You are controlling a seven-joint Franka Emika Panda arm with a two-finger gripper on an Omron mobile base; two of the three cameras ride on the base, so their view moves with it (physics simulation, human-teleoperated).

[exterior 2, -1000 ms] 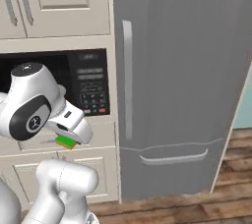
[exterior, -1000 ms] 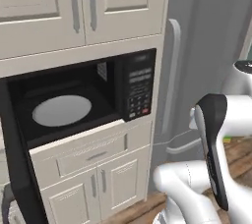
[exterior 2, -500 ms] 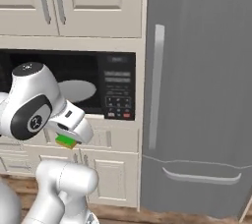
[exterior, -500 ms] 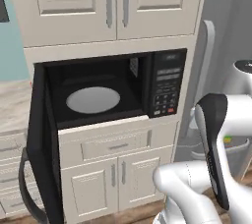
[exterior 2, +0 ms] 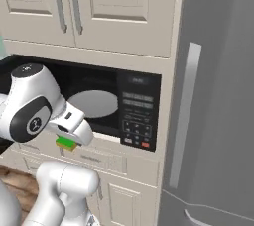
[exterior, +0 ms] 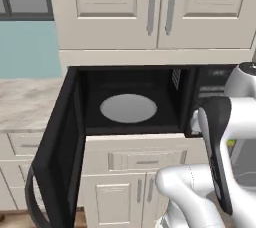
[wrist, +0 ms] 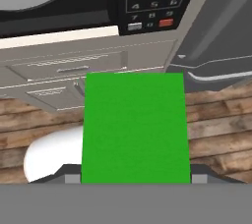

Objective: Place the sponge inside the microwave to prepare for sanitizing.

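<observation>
We see the microwave standing open in the cabinet wall, its dark door swung out to the left and its white round turntable bare inside the black cavity. From the right base view the same turntable shows behind the arm, with the button panel on the right side of the microwave and the grey fridge just beside it. Our pincer hangs in front of the microwave's lower edge, below and outside the cavity, and the sponge sits in it as a small green block with a yellow underside peeking out beneath the white hand. In the hand view the sponge spreads as a flat bright green rectangle straight ahead of the camera, reaching down to the pincer at the bottom; its green face hides most of the fingertips, so we judge the jaws to be closed part-way on the sponge rather than seeing the contact outright. Beyond the sponge in that view lie the cream drawer fronts under the microwave, the panel's keys above, and wooden floor below. To the left of the open door a pale stone counter runs under a teal wall.
</observation>
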